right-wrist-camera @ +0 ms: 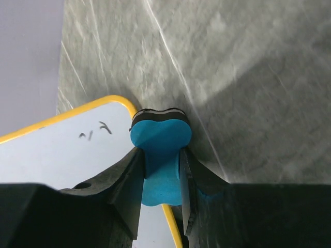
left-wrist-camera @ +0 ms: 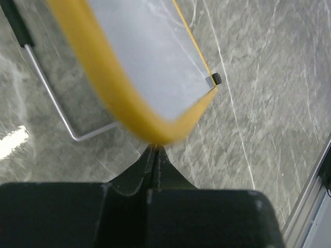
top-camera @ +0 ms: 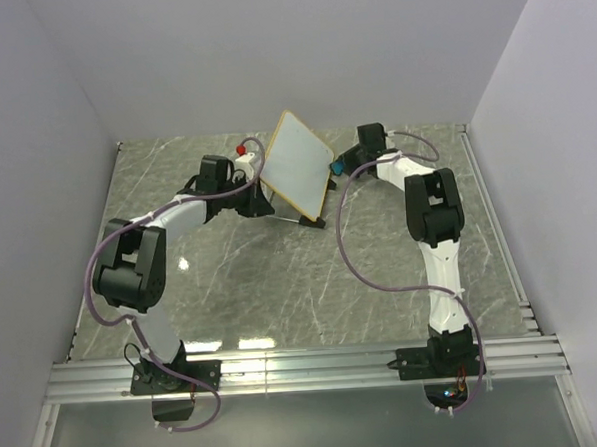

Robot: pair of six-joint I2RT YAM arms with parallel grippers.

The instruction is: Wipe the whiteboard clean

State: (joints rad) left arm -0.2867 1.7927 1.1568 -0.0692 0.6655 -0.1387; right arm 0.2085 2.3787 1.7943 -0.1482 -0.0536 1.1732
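Task is judged unfinished. Three small dark pen marks (right-wrist-camera: 97, 131) are seen on the whiteboard (top-camera: 297, 165) close to one rounded corner. The rest of the white face looks clean where it can be made out; the top view is too coarse to be sure.

The board is propped tilted at the far middle of the table (top-camera: 241, 277), between the two arms, on a thin bent wire stand (left-wrist-camera: 49, 98) with a black foot (top-camera: 314, 223).

The right hand (right-wrist-camera: 160, 151) is clamped on the blue eraser (right-wrist-camera: 161, 132). The eraser sits at the board's corner edge, just beside the marks, but contact with the face cannot be told.

The left hand (left-wrist-camera: 154, 151) is pinched together, with its tips right at the frame's corner. No frame is seen between the fingers, so a grip on it is doubted.

Materials: glossy white board face, smooth tan-yellow frame with rounded corners. The eraser looks like soft foam, waisted in shape, with a thin black felt-like layer on the far end. The table top is grey, marble-veined and slightly reflective.

Left to do, as judged: a wipe across the marks.
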